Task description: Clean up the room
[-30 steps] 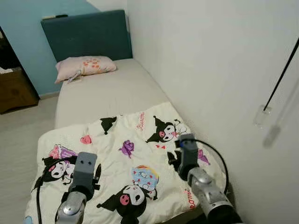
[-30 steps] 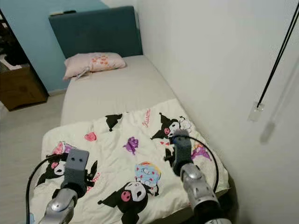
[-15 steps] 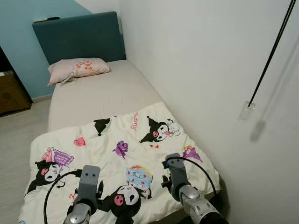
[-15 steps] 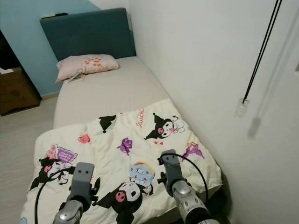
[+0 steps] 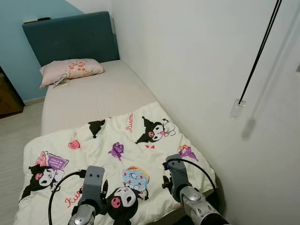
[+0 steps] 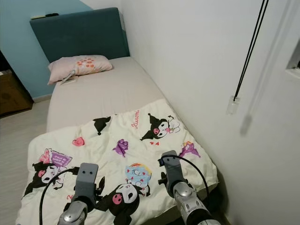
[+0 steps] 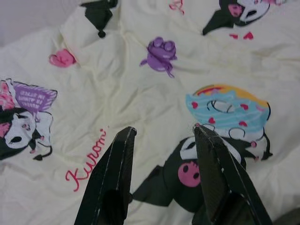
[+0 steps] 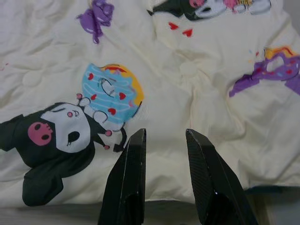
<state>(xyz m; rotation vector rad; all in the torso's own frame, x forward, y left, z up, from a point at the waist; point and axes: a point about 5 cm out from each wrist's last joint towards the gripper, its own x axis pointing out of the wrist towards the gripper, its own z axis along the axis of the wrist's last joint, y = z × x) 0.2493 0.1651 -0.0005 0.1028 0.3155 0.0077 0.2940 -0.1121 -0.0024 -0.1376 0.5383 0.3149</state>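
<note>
A soft, cream quilted blanket (image 5: pixel 117 154) printed with black cartoon characters, hearts and red script lies rumpled over the foot half of a narrow bed (image 5: pixel 98 91) set against a smooth white wall (image 5: pixel 187 61). Both silver arms reach over its near edge. The left gripper (image 7: pixel 161 140) and the right gripper (image 8: pixel 164 140) each hover just above the fabric, slim black fingers spread apart, holding nothing. A pale pink pillow (image 5: pixel 70 70) rests by the padded teal headboard (image 5: pixel 70 35).

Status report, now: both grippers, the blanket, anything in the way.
Left gripper open, empty, above the blanket. Right gripper open, empty, near its foot edge. Blanket rumpled over the lower bed, pillow at the headboard. No obstruction on the blanket.
</note>
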